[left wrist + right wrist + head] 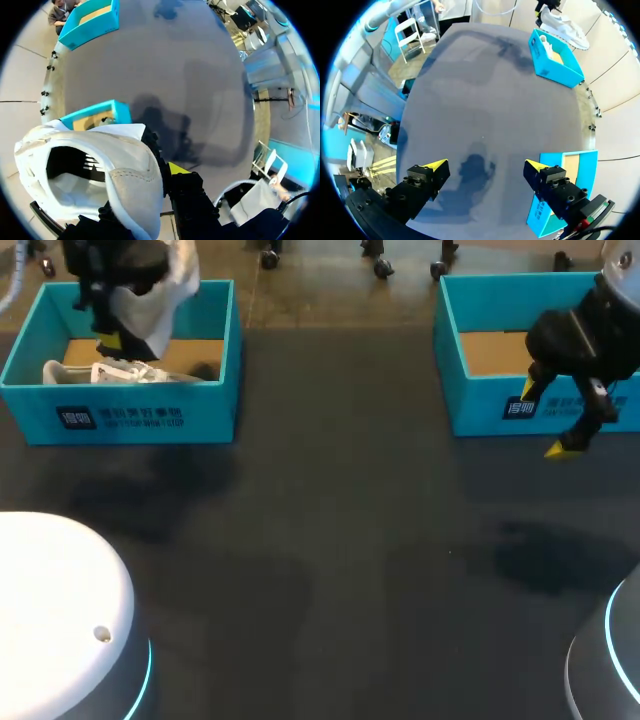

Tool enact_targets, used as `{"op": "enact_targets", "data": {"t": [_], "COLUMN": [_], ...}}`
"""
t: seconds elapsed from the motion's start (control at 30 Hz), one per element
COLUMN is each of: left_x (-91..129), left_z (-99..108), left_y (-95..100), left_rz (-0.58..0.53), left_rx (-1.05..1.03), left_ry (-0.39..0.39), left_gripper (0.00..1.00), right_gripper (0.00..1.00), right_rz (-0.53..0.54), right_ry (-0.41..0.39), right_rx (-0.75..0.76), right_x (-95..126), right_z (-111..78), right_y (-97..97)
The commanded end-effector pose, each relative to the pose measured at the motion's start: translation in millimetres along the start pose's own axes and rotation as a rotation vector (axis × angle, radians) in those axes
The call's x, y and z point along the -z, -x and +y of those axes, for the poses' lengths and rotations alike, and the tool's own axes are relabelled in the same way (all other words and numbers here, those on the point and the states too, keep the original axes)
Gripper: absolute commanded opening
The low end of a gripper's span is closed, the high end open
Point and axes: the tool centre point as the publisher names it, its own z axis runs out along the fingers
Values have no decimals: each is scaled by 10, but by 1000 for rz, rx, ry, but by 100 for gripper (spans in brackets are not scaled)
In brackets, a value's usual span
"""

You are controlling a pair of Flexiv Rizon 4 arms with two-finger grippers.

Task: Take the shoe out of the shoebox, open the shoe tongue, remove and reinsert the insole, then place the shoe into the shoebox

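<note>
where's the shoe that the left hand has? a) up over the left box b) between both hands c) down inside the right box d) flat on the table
a: the left hand grips the white shoe and holds it raised above the left box, while the right hand is open and empty near the right box.

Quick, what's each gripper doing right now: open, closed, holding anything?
Left gripper: shut on the white shoe, held above the shoebox.
Right gripper: open, holding nothing.
</note>
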Motion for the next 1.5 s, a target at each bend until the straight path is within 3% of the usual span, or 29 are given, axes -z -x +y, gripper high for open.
{"op": "enact_targets", "data": {"t": [0.03,0.3,0.43,0.57,0.77,1.23,1.37,1.5], "left_x": [36,-74,-121,-177,-196,-192,-187,-187], "left_z": [467,981,1230,1434,1817,2206,2233,2233], "left_y": [95,318,422,528,721,1132,1302,1302], "left_rz": [26,56,62,72,80,16,15,15], "left_rx": [-27,-56,-67,-35,16,42,32,32], "left_ry": [-58,-23,34,35,-33,-5,9,9], "left_gripper": [0,0,0,0,0,0,0,0], "right_gripper": [100,100,100,100,100,100,100,100], "right_rz": [2,2,2,2,2,2,2,2], "right_ry": [-2,-2,-2,-2,-2,-2,-2,-2], "right_rx": [0,0,0,0,0,0,0,0], "right_x": [-8,-8,-8,-8,-8,-8,-8,-8], "right_z": [6,6,6,6,6,6,6,6], "right_y": [13,13,13,13,13,13,13,13]}}
